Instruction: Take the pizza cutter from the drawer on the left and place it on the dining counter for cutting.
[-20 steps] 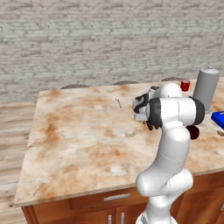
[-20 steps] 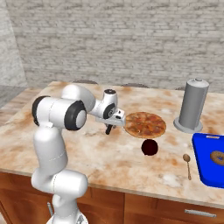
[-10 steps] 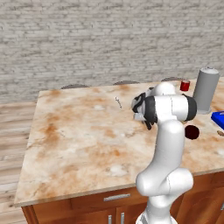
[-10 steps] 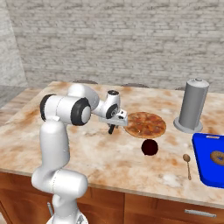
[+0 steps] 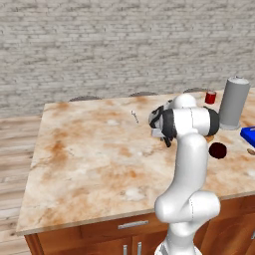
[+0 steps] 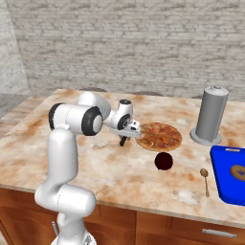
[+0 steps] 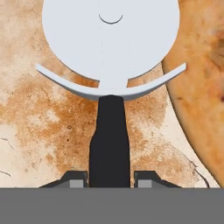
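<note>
Swung rightward, arm bent low, tool (image 7: 109, 177) clamps pizza cutter (image 7: 110, 65) above dining counter (image 7: 39, 127) beside pizza (image 7: 203, 78).

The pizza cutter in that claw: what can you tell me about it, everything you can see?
The pizza cutter has a round, pale silvery wheel blade, a curved light guard beneath it, and a slim black straight handle. The claw is shut on the handle, one fingertip on each side. It hangs over the beige, orange-blotched dining counter, with the pizza just beside the blade. Whether the wheel touches the marble cannot be told.
</note>
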